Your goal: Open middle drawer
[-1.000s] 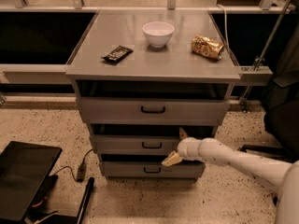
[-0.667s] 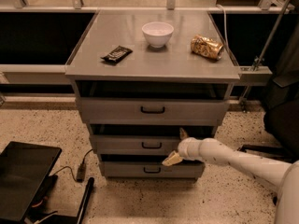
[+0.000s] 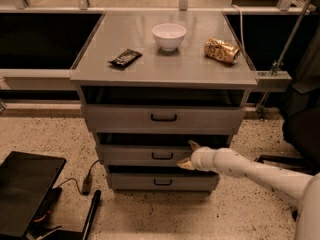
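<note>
The middle drawer [image 3: 135,155] is the cabinet's second grey drawer, with a small black bar handle [image 3: 162,156] at front centre. A dark gap shows above its front. My gripper [image 3: 189,155] comes in from the right on a white arm [image 3: 250,171] and sits against the drawer's front, just right of the handle. Its two tan fingertips are spread apart, one at the front's top edge [image 3: 193,145] and one near its bottom edge [image 3: 185,164]. Neither fingertip is on the handle.
The top drawer [image 3: 163,118] and bottom drawer [image 3: 162,182] have like handles. On the cabinet top [image 3: 165,64] are a white bowl [image 3: 169,36], a dark snack bar [image 3: 125,57] and a crumpled gold bag [image 3: 221,50]. A black case [image 3: 25,189] and cable lie on the floor at left.
</note>
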{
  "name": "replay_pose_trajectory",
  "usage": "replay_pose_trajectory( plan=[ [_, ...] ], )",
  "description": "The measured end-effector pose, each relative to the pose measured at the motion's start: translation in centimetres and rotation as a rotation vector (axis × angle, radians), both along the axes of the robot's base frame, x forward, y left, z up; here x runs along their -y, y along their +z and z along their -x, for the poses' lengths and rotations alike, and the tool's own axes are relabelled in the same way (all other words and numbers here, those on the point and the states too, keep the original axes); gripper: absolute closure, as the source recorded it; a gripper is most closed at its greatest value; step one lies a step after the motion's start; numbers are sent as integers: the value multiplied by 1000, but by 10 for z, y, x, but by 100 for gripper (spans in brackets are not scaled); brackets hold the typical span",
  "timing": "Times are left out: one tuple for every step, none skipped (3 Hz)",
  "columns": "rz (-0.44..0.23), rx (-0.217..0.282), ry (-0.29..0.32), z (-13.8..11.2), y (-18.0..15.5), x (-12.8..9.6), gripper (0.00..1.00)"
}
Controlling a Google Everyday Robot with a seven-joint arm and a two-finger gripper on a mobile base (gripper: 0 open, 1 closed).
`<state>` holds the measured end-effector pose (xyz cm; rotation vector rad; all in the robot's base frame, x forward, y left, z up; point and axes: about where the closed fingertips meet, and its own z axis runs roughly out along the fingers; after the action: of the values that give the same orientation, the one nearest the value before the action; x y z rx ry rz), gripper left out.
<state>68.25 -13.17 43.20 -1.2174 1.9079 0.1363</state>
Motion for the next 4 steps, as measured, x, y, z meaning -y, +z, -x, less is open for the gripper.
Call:
replay_pose_trajectory(
  plan=[
    [0,0,0,0,0,0,63],
    [0,0,0,0,0,0,86],
    [0,0,0,0,0,0,100],
    [0,0,0,0,4,0,100]
  ],
)
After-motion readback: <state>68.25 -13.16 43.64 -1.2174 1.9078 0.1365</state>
